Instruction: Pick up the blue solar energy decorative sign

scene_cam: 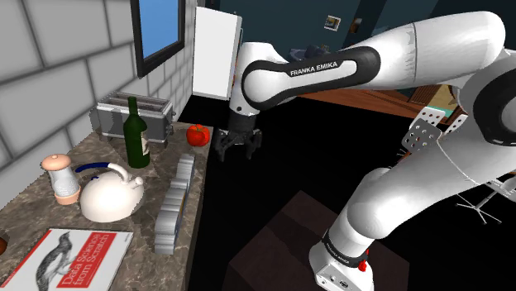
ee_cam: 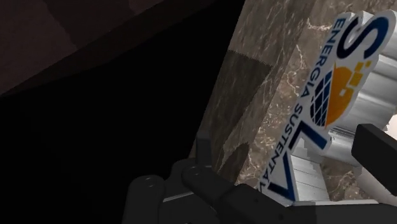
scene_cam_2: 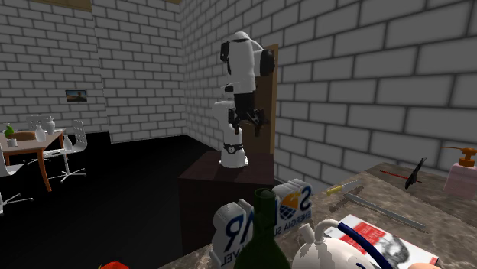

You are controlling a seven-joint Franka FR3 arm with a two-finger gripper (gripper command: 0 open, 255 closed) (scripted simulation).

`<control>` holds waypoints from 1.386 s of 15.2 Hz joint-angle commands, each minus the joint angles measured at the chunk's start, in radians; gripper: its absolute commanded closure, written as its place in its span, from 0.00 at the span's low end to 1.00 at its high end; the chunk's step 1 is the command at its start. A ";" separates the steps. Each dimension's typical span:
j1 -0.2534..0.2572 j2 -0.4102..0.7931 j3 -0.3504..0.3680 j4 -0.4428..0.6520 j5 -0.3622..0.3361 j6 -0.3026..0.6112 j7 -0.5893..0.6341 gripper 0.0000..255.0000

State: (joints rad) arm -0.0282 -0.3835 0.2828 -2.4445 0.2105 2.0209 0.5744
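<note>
The black gripper [scene_cam: 237, 149] is hanging just off the stone counter's [scene_cam: 87, 153] edge with its fingers standing wide apart and holding nothing, while the white-and-blue solar sign [scene_cam: 176, 202] is resting near that edge beside the white kettle [scene_cam: 112, 197].

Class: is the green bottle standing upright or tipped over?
Upright. The bottle stands on its base on the counter, neck pointing up, in front of the toaster.
</note>
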 commanded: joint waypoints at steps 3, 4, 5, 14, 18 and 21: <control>-0.009 0.145 0.061 0.045 -0.012 0.121 0.137 0.00; -0.012 0.185 0.073 0.061 -0.022 0.148 0.172 0.00; -0.015 0.225 0.084 0.079 -0.034 0.174 0.207 0.00; 0.013 0.602 0.101 0.303 -0.217 0.338 0.544 0.00; 0.047 0.723 0.072 0.392 -0.274 0.372 0.637 0.00; 0.053 0.751 0.064 0.386 -0.286 0.405 0.643 0.00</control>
State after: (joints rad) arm 0.0194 0.3519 0.3503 -2.0599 -0.0679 2.4118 1.2096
